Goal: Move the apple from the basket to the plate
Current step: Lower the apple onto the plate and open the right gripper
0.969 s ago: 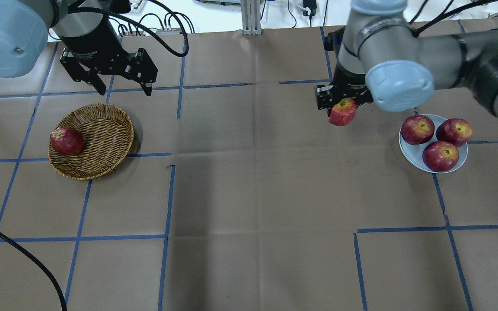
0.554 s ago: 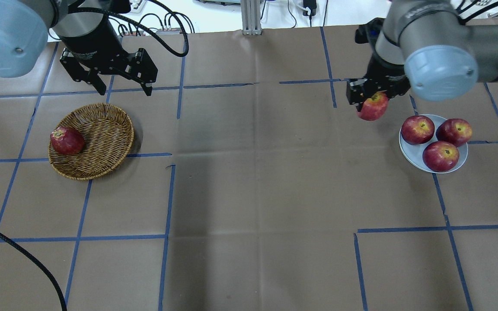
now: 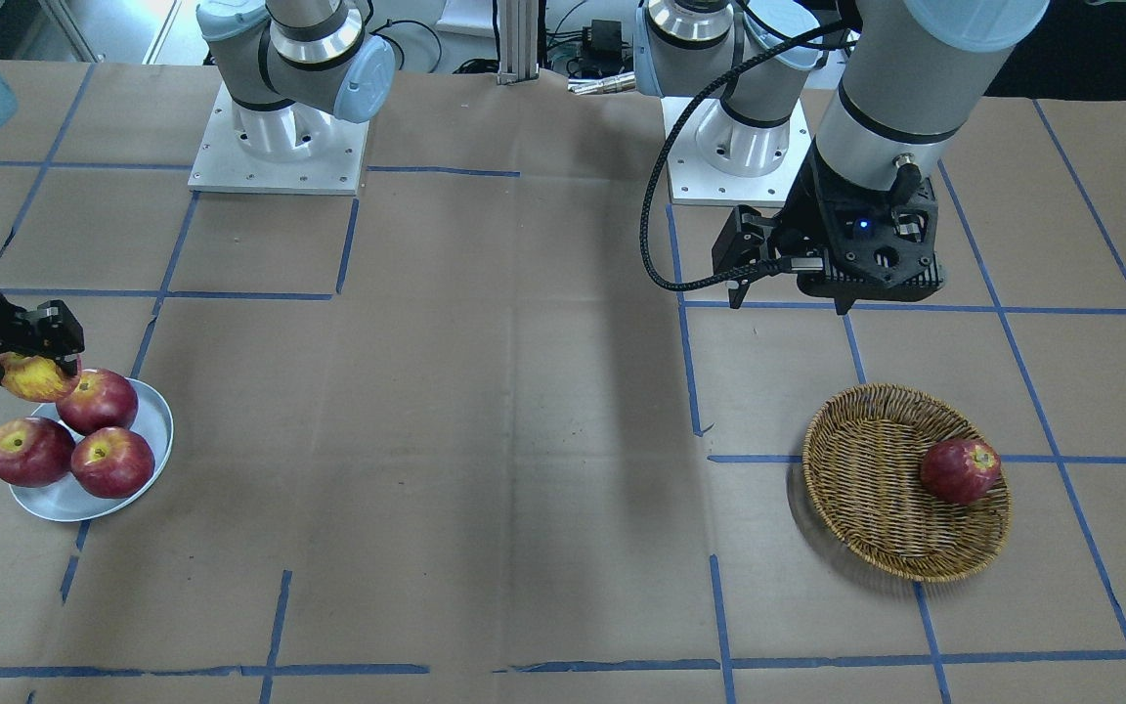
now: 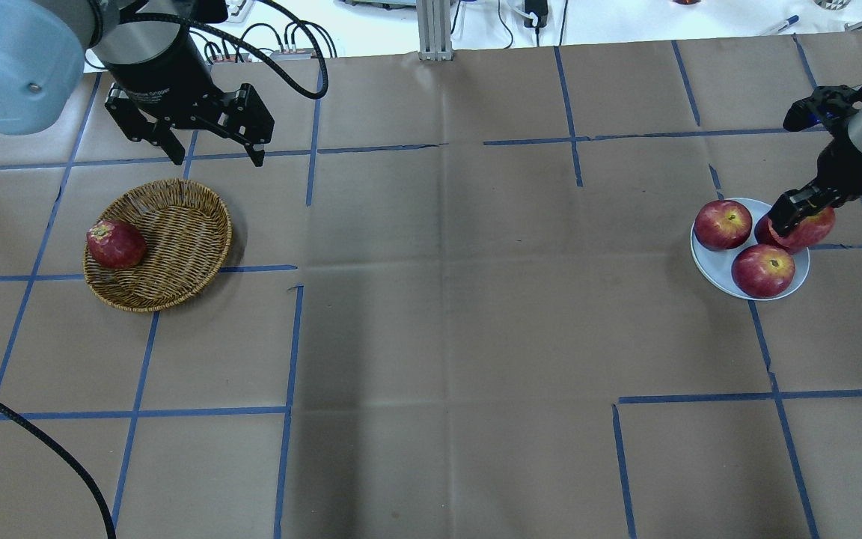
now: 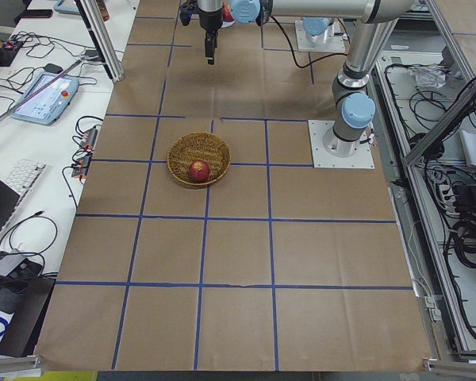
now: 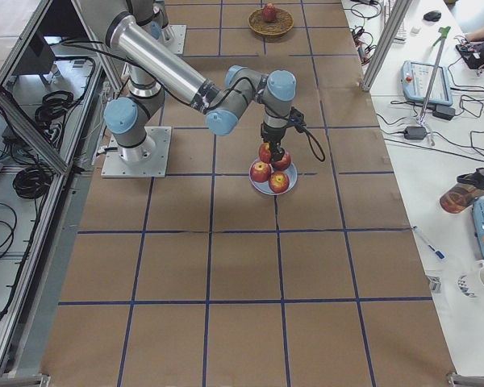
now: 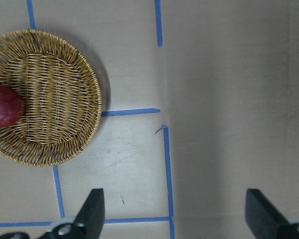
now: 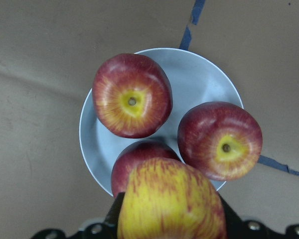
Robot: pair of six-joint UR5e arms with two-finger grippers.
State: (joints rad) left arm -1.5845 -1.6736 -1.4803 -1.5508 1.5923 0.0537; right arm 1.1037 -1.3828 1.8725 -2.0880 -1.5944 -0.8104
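My right gripper is shut on the apple, red streaked with yellow. It holds the apple just over the far right part of the pale grey-blue plate. In the right wrist view the apple hangs above the plate and partly hides one apple lying on it. The front view shows the apple at the plate's edge. My left gripper is open and empty beyond the wicker basket.
Three dark red apples lie on the plate. One dark red apple lies at the left side of the basket, also in the left wrist view. Brown paper with blue tape lines covers the table.
My right arm has carried the apple to the right, from the far middle of the table to above the plate. The left arm has not moved.
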